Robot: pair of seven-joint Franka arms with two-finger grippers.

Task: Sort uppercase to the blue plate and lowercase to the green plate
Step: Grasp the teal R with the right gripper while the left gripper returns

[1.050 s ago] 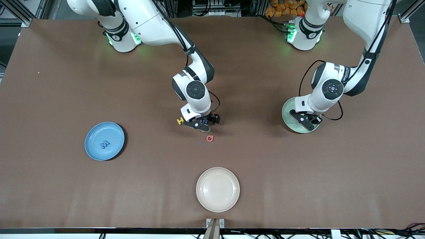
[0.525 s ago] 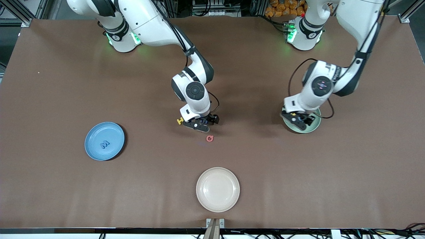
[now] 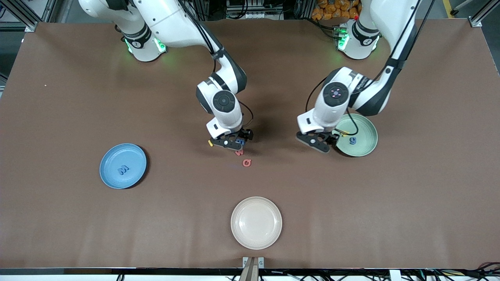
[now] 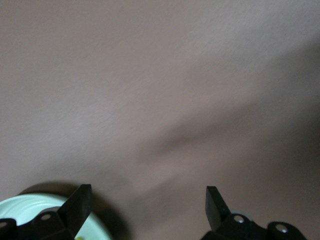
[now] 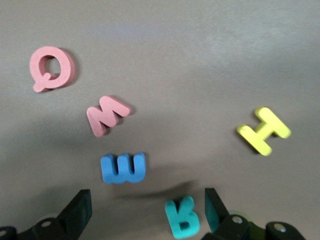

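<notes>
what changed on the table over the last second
The left hand has opened and swung off the green plate toward the table's middle, uncovering a blue g and a yellow letter in it. The right hand shifted slightly over the letter cluster, still open. The blue plate, its blue M and the red Q stayed put.

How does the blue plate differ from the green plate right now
The blue plate sits toward the right arm's end of the table; the green plate sits toward the left arm's end.
The blue plate holds one blue letter, an M; the green plate holds a blue g and a yellow piece partly hidden by the arm.
The open left gripper hangs beside the green plate; no gripper is near the blue plate.
Both are round and shallow, similar in size.
</notes>
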